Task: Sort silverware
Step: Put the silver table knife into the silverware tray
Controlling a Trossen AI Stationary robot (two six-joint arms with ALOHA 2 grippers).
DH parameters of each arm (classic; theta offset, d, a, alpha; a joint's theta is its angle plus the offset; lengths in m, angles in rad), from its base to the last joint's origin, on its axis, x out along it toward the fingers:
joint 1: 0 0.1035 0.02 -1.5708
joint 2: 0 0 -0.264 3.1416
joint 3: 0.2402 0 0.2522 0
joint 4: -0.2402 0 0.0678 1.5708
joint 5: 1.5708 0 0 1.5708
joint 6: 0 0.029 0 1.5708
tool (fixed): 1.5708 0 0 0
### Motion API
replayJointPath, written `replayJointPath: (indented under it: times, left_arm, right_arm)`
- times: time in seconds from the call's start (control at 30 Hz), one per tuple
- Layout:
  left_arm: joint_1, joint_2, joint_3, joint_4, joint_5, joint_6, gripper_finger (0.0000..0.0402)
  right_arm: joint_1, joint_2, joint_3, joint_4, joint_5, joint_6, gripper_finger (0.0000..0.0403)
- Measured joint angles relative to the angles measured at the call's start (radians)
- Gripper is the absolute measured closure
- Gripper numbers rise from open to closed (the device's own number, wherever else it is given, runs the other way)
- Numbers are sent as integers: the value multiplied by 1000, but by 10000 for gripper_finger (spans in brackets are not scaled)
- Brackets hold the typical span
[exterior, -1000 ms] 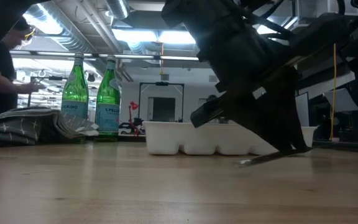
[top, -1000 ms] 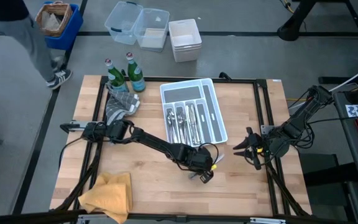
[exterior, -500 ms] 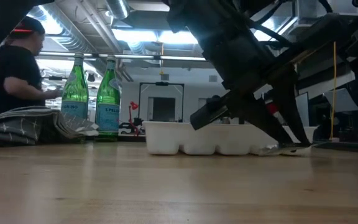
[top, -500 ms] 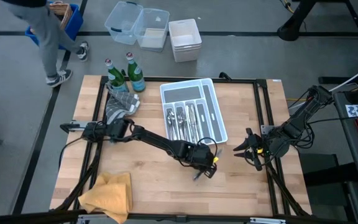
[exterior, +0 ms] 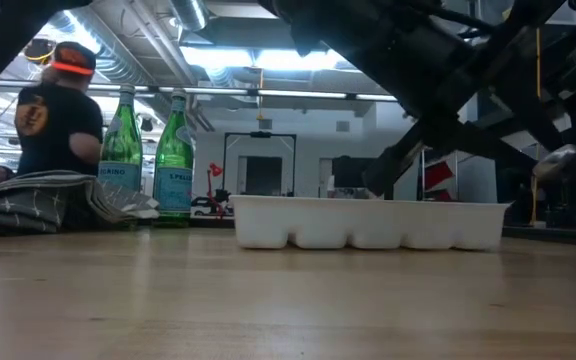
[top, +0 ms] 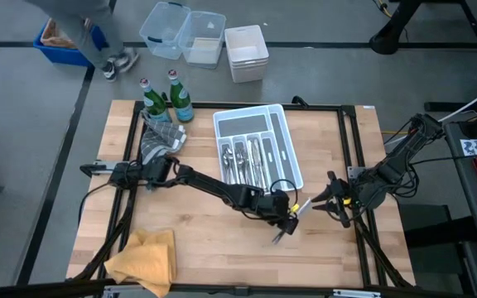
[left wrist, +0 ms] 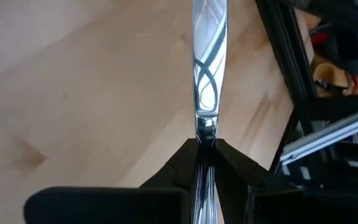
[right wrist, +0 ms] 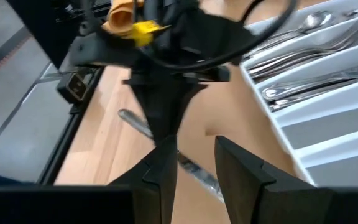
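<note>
Wooden table (top: pixel 222 248) carries it all. White tray (top: pixel 286 157) sits near the far edge, centre, w/ silverware (top: pixel 244 163) lying in its slots. Two green bottles (top: pixel 162 101) and a grey cloth (top: pixel 160 141) at the far-left corner, yellow rag (top: pixel 143 257) near-left. Left gripper (top: pixel 288 222) off the tray's near-right corner, jaws pinching one utensil (left wrist: pixel 207 68) by the handle. Right gripper (top: pixel 323 197) just beside it, jaws spread, holding nothing.

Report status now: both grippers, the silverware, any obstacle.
Left gripper shut on knife, lifted off table. Right gripper open, facing it. Only the knife's blade between them.
</note>
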Motion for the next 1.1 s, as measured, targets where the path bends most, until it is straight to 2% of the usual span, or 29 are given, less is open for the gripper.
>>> replayJointPath:
  times: [0.3, 0.67, 0.97, 1.1]
  left_arm:
    - [48, 0, 0, 38, 61, -40, 369]
    - [122, 0, 0, 166, 143, -42, 369]
    - [171, 0, 0, 173, 156, -32, 369]
    - [196, -10, 0, 144, 197, -12, 369]
  right_arm:
    - [0, -56, 0, 2, -71, -32, 292]
    - [0, -148, 0, 0, -72, -94, 292]
    - [0, -162, 0, -8, -72, -105, 292]
    - [0, -162, 0, -8, -72, -105, 292]
